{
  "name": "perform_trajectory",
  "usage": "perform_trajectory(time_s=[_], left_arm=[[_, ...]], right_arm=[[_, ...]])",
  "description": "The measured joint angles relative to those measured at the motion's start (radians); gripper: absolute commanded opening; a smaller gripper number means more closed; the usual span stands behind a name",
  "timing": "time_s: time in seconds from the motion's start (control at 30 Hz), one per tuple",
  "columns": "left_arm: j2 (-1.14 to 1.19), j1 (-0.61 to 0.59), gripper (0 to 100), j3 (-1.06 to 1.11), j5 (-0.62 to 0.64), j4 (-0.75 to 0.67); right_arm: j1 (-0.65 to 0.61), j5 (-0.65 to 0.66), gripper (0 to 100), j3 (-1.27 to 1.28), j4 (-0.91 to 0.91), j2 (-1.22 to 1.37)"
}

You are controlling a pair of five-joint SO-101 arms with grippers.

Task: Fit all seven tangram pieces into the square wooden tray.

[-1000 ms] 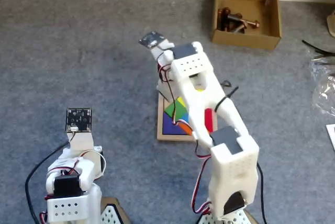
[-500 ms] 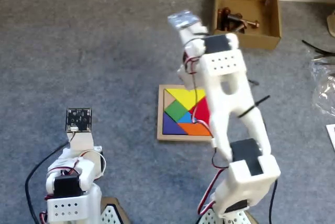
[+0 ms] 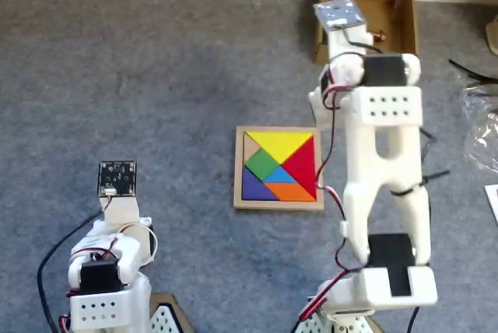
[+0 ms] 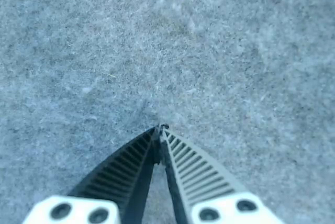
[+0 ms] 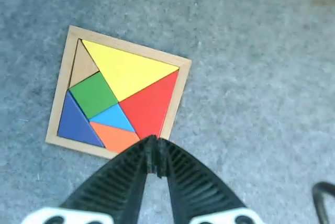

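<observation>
The square wooden tray [image 3: 278, 206] lies mid-table, also seen as the tray [image 5: 178, 90] in the right wrist view. Inside it lie flat a yellow triangle [image 5: 128, 69], a red triangle [image 5: 149, 106], a green square [image 5: 93, 94], a blue triangle [image 5: 76, 124], a light blue piece [image 5: 112, 118], an orange piece [image 5: 116, 137] and a tan triangle [image 5: 82, 66]. My right gripper [image 5: 155, 153] is shut and empty, raised beside the tray's corner nearest the red triangle. My left gripper [image 4: 159, 130] is shut over bare grey felt; its arm [image 3: 109, 259] sits at the front left.
A cardboard box [image 3: 401, 41] with brown metal parts stands at the back right, just beyond the right arm's wrist camera [image 3: 338, 12]. A clear plastic bag [image 3: 482, 134] and black cables [image 3: 471, 72] lie at the right edge. Grey felt covers the table.
The right arm has swung from above the tray toward the right and back, uncovering the whole tray. The left arm has not moved.
</observation>
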Motion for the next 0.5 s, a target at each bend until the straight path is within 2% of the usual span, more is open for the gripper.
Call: perform_trajectory(time_s=[0.2,0.5], left_arm=[[0.000,0.000,0,0.000,0.000,0.000],[0.000,0.000,0,0.000,0.000,0.000]], right_arm=[[0.000,0.000,0.4,0.026,0.058,-0.101],[0.000,0.000,0.4,0.301,0.014,-0.377]])
